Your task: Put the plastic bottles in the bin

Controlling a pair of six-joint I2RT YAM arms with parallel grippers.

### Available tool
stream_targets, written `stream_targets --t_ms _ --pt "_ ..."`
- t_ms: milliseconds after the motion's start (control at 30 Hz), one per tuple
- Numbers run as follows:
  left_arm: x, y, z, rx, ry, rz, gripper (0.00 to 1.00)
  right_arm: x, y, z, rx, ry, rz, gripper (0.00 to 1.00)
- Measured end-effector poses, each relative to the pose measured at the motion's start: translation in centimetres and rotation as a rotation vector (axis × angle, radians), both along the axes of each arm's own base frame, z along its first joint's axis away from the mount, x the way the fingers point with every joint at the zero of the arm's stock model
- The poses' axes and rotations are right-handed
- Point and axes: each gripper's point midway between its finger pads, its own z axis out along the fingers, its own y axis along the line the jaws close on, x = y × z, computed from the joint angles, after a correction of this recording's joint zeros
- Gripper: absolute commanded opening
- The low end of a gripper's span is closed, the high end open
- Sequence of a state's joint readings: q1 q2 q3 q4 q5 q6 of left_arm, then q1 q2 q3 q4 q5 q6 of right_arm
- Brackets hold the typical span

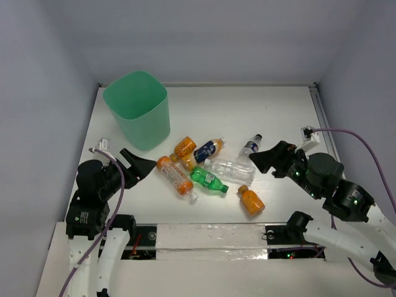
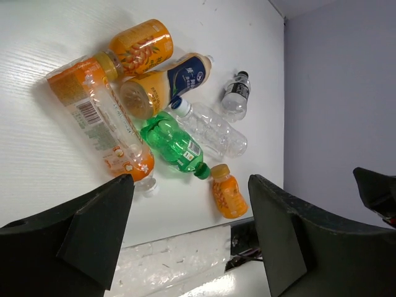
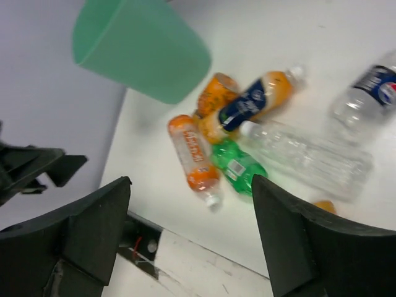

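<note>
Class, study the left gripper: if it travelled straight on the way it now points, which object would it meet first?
Most likely the long orange bottle, lying just ahead of the left gripper. How high the gripper hangs is unclear, so it might pass above.

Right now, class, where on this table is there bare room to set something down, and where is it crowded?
Bare: the wide far stretch of the table, right of the bin and behind the dark-capped bottle. Crowded: the centre, where the plastic bottles lie packed together.
</note>
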State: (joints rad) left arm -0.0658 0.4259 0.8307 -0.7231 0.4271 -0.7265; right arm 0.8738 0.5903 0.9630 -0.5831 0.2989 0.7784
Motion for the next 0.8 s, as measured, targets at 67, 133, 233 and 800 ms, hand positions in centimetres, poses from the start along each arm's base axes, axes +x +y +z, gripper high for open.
stream_targets --t_ms 67,133,233,800 --pt "0.0 0.0 0.0 -0.003 0.001 0.005 0.62 -0.1 -1.5 -1.1 -0.046 0.037 -0.056 0.61" --pt "0.0 0.1 0.2 -0.010 -0.003 0.015 0.52 -0.1 -2.6 -1.8 -0.071 0.063 -0.099 0.21" --pt "-0.1 0.1 0.2 -0.032 -0.013 0.031 0.11 -0.4 -3.7 -2.6 -0.085 0.087 -0.137 0.00" --pt "2.8 2.3 -8.6 0.117 0.261 0.159 0.00 9.1 -3.7 -8.5 -0.325 0.282 -0.175 0.01"
